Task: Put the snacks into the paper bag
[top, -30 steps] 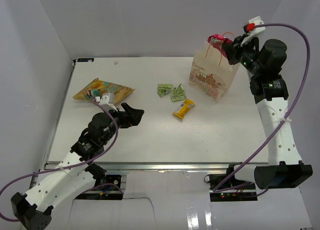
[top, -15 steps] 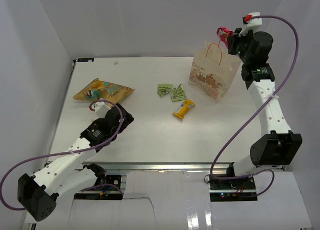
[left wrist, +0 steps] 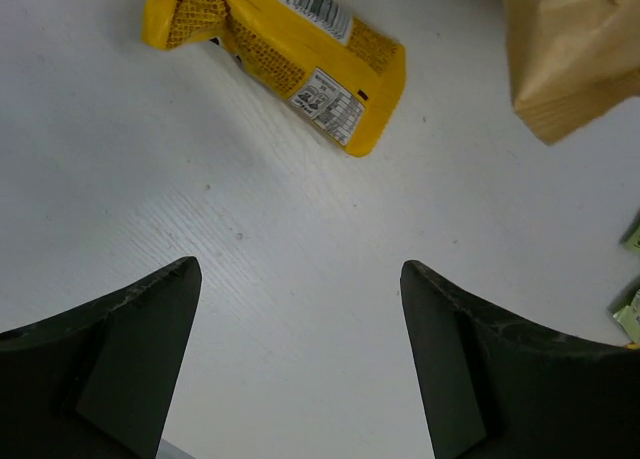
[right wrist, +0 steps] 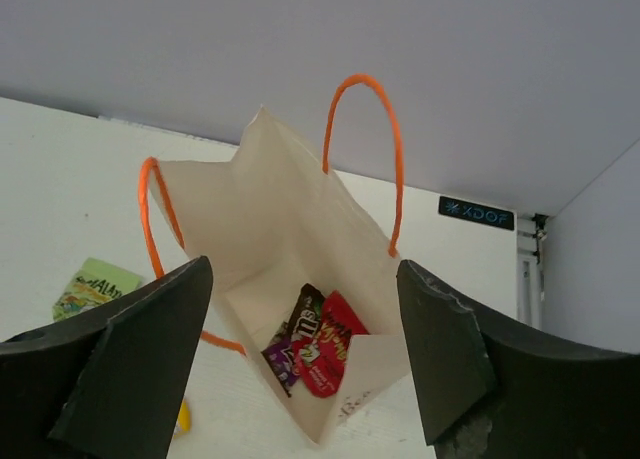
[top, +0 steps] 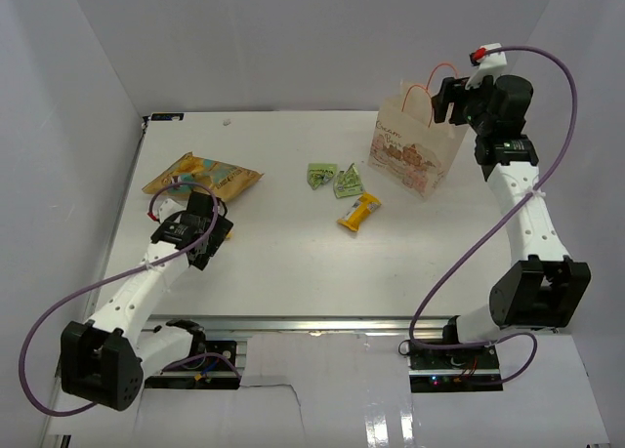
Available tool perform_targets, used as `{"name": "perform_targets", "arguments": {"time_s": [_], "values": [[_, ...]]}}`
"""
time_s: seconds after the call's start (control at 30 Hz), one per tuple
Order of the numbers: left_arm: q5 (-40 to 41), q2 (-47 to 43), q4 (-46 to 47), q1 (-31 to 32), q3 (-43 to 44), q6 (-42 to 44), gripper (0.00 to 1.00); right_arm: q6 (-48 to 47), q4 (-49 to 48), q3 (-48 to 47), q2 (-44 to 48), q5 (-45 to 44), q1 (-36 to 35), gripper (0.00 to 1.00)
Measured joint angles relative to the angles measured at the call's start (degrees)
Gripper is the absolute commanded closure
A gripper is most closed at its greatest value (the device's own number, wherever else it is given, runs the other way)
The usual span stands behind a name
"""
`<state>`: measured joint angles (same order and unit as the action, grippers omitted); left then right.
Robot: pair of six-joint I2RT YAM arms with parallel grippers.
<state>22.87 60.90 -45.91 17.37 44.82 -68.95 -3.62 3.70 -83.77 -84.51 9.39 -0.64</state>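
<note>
Right jaws: apart, empty, above bag mouth for a clean drop; red packet and purple bar inside, below them. Left jaws: wide, empty; yellow bar ahead, likely next.

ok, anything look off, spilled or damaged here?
Nothing stands out. The paper bag stands upright with its mouth open, pink-red packet and dark purple candy bar inside. Chip bag, two green packets and yellow bar lie flat on the table, none torn or spilled.
</note>
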Motion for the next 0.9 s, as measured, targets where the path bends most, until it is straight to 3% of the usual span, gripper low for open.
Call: {"name": "perform_targets", "arguments": {"time_s": [0.03,0.13,0.23,0.3,0.53,0.67,0.7,0.9], "values": [[-1.05,1.20,-0.07,-1.29,0.00,0.13,0.08,-0.55,0.57,0.00,0.79,1.38,0.83,0.10],[-3.78,5.22,0.04,-4.85,0.00,-0.13,0.08,-3.91,2.43,0.39,4.11,8.15,3.82,0.05],[-5.95,9.73,1.40,-8.44,-0.02,-0.59,0.10,-8.04,3.52,3.06,9.16,15.47,6.19,0.04],[-7.41,12.41,4.37,-10.69,-0.35,-0.57,0.18,-11.39,4.35,5.22,12.59,20.24,6.64,0.04],[-10.27,21.29,14.82,-15.41,-0.37,2.45,0.19,-19.98,9.81,11.34,18.10,31.47,6.62,0.07],[-11.15,24.13,18.53,-16.92,0.24,4.50,0.30,-23.54,14.32,13.94,18.97,35.58,6.64,0.09],[-11.80,24.41,19.32,-17.59,0.24,4.92,0.40,-24.30,15.52,14.25,18.99,36.63,6.64,0.09],[-15.10,25.68,25.09,-21.44,-0.17,9.18,0.69,-32.70,24.85,14.29,18.99,45.92,6.62,0.11]]}}
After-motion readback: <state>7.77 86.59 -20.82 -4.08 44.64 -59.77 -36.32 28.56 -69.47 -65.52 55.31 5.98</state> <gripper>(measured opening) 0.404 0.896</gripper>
